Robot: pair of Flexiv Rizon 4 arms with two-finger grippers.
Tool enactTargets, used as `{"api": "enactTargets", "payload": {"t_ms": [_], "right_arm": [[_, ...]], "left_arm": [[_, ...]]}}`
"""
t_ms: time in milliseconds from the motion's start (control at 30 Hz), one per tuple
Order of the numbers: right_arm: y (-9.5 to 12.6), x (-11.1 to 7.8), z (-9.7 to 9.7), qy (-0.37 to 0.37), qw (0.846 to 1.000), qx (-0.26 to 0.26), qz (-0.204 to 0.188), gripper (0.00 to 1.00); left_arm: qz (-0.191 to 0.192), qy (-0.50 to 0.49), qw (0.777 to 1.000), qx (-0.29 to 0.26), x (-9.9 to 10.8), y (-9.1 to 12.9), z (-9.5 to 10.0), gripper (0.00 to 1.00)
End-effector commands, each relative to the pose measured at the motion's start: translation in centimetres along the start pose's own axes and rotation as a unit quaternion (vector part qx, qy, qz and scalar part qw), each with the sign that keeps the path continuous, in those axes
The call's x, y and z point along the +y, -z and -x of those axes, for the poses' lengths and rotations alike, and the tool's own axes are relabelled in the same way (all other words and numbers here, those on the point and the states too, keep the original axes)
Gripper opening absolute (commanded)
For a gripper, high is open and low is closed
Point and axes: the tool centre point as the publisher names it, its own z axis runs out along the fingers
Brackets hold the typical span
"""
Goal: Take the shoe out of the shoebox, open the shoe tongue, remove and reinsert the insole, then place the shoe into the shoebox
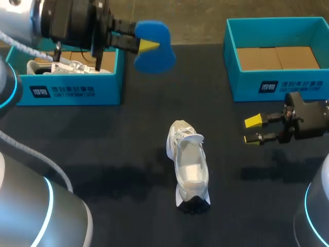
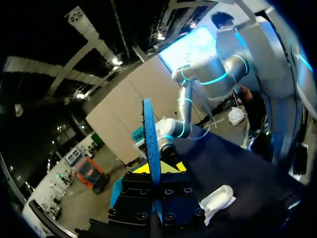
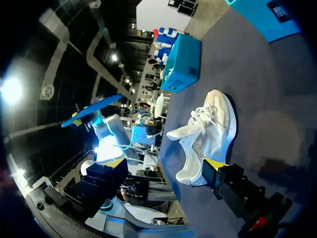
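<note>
My left gripper [image 1: 143, 38] is clamped thin on the blue insole [image 1: 157, 54], holding it in the air at about 11 o'clock from the shoe [image 1: 189, 164], just off the 3 o'clock side of the left shoebox [image 1: 72, 90]. The shoe sits mid-table [image 1: 103, 149], toe to 12 o'clock and heel to 6, with the tongue folded toward the toe and the mouth open. My right gripper [image 1: 253, 129] hangs at the shoe's 3 o'clock, fingers parted and holding nothing.

I judge reinsertion to be the step in hand. I'd bring the insole down at a shallow angle and slide it into the mouth toward 12. The right gripper should steady the heel so the shoe doesn't skid. The empty shoebox [image 1: 277, 85] stands at 1 o'clock.
</note>
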Motion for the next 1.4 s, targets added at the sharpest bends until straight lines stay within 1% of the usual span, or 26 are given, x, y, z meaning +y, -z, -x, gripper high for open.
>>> {"api": "enactTargets", "payload": {"t_ms": [33,67,100,133,533,600,633,667,700,733,767,833,867,900,1000,1133,1400], "right_arm": [[-0.1,0.0,0.0,0.000,1.000,-0.001,0.000,1.00],[-0.1,0.0,0.0,0.000,1.000,-0.001,0.000,1.00],[-0.1,0.0,0.0,0.000,1.000,-0.001,0.000,1.00],[-0.1,0.0,0.0,0.000,1.000,-0.001,0.000,1.00],[-0.1,0.0,0.0,0.000,1.000,-0.001,0.000,1.00],[-0.1,0.0,0.0,0.000,1.000,-0.001,0.000,1.00],[-0.1,0.0,0.0,0.000,1.000,-0.001,0.000,1.00],[-0.1,0.0,0.0,0.000,1.000,-0.001,0.000,1.00],[-0.1,0.0,0.0,0.000,1.000,-0.001,0.000,1.00],[-0.1,0.0,0.0,0.000,1.000,-0.001,0.000,1.00],[-0.1,0.0,0.0,0.000,1.000,-0.001,0.000,1.00],[-0.1,0.0,0.0,0.000,1.000,-0.001,0.000,1.00],[-0.1,0.0,0.0,0.000,1.000,-0.001,0.000,1.00],[-0.1,0.0,0.0,0.000,1.000,-0.001,0.000,1.00],[-0.1,0.0,0.0,0.000,1.000,-0.001,0.000,1.00],[-0.1,0.0,0.0,0.000,1.000,-0.001,0.000,1.00],[-0.1,0.0,0.0,0.000,1.000,-0.001,0.000,1.00]], "left_arm": [[-0.069,-0.133,0.986,-0.078,1.4,0.1,-2.5,0.00],[-0.067,-0.154,0.982,-0.088,1.8,0.0,-2.7,0.00],[-0.031,-0.194,0.977,-0.088,2.1,-0.4,-3.1,0.00],[-0.008,-0.218,0.974,-0.066,2.4,-0.9,-3.2,0.00],[-0.008,-0.218,0.974,-0.066,2.4,-0.9,-3.2,0.00],[-0.017,-0.261,0.964,-0.057,2.5,-1.5,-4.5,0.00],[-0.013,-0.273,0.960,-0.056,2.8,-1.7,-4.9,0.00],[-0.031,-0.285,0.956,-0.060,3.1,-1.8,-5.1,0.00],[-0.029,-0.307,0.949,-0.060,3.5,-1.9,-5.4,0.00],[-0.012,-0.312,0.948,-0.058,4.0,-2.1,-5.5,0.00],[-0.028,-0.325,0.943,-0.062,4.4,-2.2,-5.6,0.00],[-0.022,-0.354,0.932,-0.067,4.9,-2.2,-6.0,0.00],[-0.042,-0.371,0.924,-0.082,4.9,-1.9,-6.3,0.00],[-0.047,-0.374,0.922,-0.084,5.0,-1.7,-6.4,0.00],[-0.060,-0.406,0.907,-0.093,4.8,-1.5,-6.6,0.00],[-0.086,-0.444,0.885,-0.109,4.9,-1.0,-7.1,0.00],[-0.086,-0.444,0.885,-0.109,4.9,-1.0,-7.1,0.00]]}}
